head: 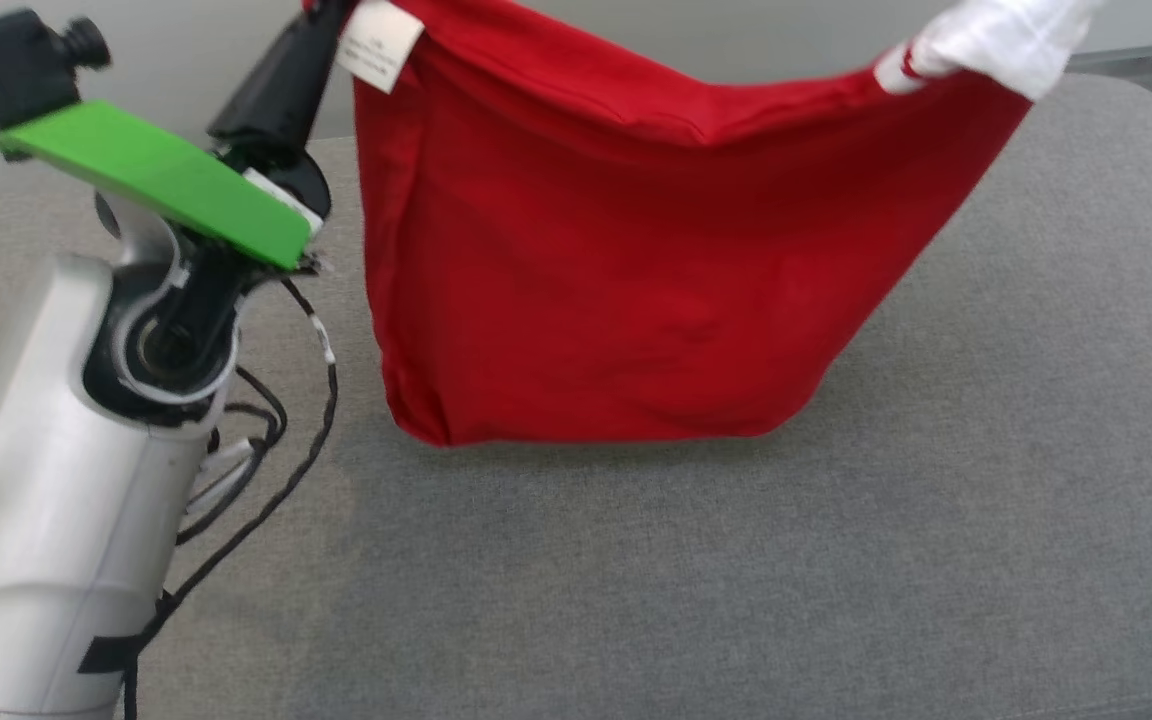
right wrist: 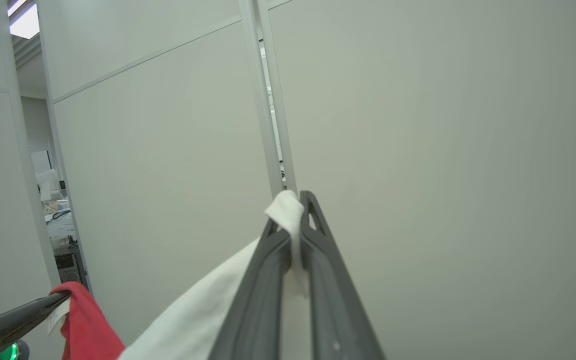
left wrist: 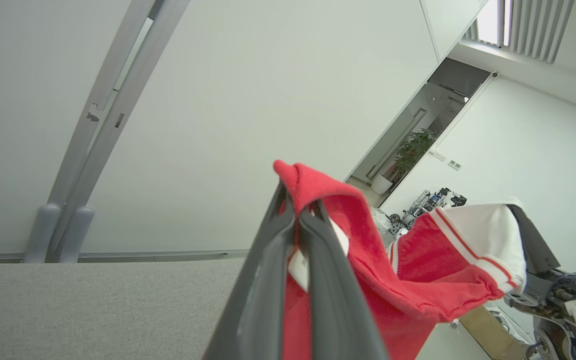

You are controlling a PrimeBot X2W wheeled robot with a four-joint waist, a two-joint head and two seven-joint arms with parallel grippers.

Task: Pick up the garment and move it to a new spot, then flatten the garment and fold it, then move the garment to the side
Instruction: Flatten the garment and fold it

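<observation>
garment (head: 616,260) between both clamped grippers

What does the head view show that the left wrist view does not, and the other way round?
Head view: the whole red garment hanging, its bottom fold near or on the grey table, and a green plate on the left arm. Left wrist view: the left fingers shut on the red edge, a doorway with a potted plant. Shared: the white label and the striped white sleeve.

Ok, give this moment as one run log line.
left gripper: shut on garment | right gripper: shut on garment | garment: held up over table
</observation>
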